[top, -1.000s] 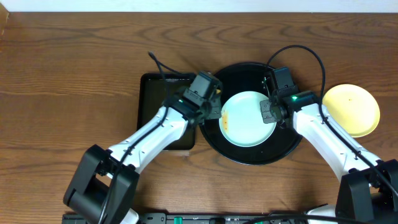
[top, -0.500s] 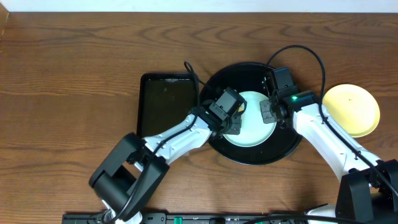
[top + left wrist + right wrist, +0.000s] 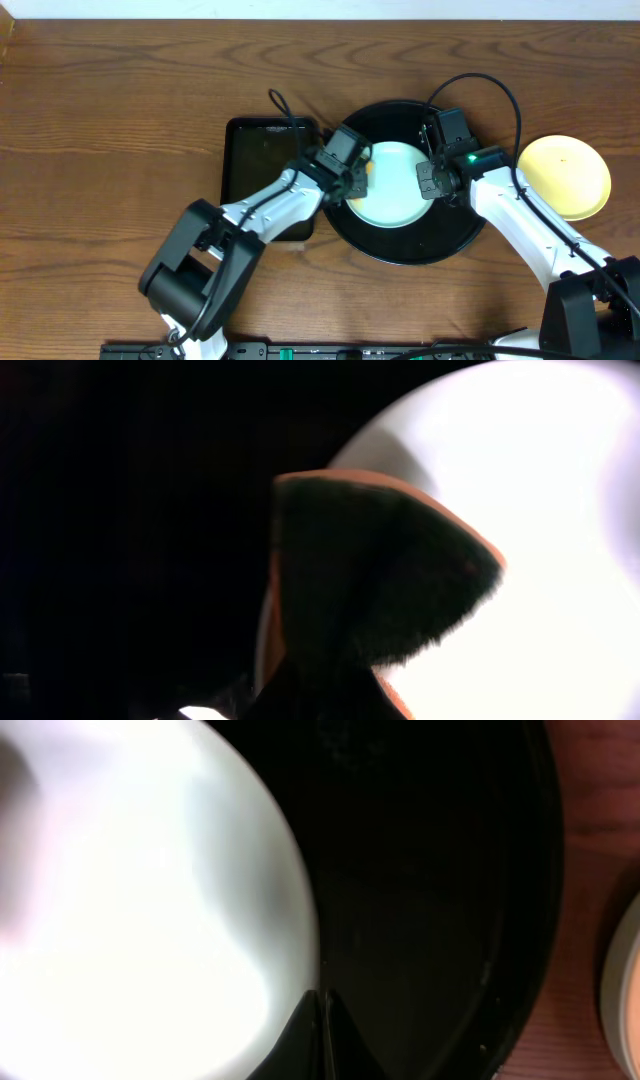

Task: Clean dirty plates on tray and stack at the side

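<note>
A pale blue-white plate (image 3: 395, 195) lies in the round black tray (image 3: 440, 240). My left gripper (image 3: 355, 170) is at the plate's left edge, shut on a dark wiping pad with an orange edge (image 3: 380, 570). The pad is pressed over the plate (image 3: 560, 510). My right gripper (image 3: 432, 180) is shut on the plate's right rim, and its fingers (image 3: 322, 1020) meet at the edge of the plate (image 3: 130, 900). A pale yellow plate (image 3: 565, 175) sits on the table to the right of the tray. A faint sauce smear shows on the uncovered part of the plate.
A smaller rectangular black tray (image 3: 262, 170) lies just left of the round tray, under my left arm. Cables arc over the round tray's back rim (image 3: 480, 85). The yellow plate's edge shows at the right of the right wrist view (image 3: 625, 990).
My left gripper swept from the plate's left edge to its centre, then back to the left edge. The orange smear seen earlier still shows in part. The right gripper has not moved.
</note>
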`<state>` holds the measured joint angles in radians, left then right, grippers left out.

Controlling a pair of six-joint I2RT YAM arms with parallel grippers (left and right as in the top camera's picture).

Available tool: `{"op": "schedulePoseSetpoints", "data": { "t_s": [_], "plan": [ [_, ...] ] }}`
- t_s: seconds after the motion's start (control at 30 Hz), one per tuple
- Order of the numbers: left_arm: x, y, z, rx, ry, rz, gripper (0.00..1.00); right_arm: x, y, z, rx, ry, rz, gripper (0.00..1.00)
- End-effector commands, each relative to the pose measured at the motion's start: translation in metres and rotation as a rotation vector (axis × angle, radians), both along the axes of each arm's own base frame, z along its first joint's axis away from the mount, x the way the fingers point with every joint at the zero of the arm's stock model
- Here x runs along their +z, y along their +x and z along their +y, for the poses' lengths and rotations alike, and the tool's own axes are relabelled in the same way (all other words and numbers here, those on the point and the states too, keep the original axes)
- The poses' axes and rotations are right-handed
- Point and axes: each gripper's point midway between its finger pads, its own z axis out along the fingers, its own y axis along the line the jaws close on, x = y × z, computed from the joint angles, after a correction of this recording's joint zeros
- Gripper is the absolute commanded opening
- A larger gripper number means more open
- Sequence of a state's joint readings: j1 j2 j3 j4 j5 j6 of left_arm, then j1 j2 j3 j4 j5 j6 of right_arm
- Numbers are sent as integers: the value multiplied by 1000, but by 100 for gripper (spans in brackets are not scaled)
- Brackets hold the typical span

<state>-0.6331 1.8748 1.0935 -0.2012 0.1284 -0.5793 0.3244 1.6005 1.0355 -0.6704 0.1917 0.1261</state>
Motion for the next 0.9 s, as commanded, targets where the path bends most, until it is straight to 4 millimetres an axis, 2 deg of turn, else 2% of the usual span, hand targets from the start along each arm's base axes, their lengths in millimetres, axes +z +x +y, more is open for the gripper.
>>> {"op": "schedulePoseSetpoints", "data": {
  "t_s": [0.0,0.13,0.2,0.23,0.27,0.37,0.47,0.53,0.63,0.87],
  "plan": [
    [37,20,13,52,-55,-73,8,0,-1,-5,-24,-22,-4,1],
    [70,30,25,82,-91,-135,7,0,-1,-6,-26,-22,-3,1],
    [79,32,34,102,-96,-146,8,-1,-1,-6,-26,-22,-1,2],
    [82,33,39,112,-95,-146,8,-1,-2,-4,-21,-10,4,5],
    [83,33,43,121,-92,-143,8,-2,-3,0,-13,14,11,13],
    [79,31,55,143,-72,-115,8,-4,-9,27,39,157,52,33],
    [72,31,77,191,-13,-90,8,-5,-14,42,65,243,86,35],
    [68,34,98,244,44,-87,8,-8,-15,45,49,260,96,38],
    [65,38,116,272,71,-83,8,-14,-10,46,20,273,90,44],
    [56,33,145,332,108,-19,8,-41,-7,52,-9,294,143,40]
  ]
}}
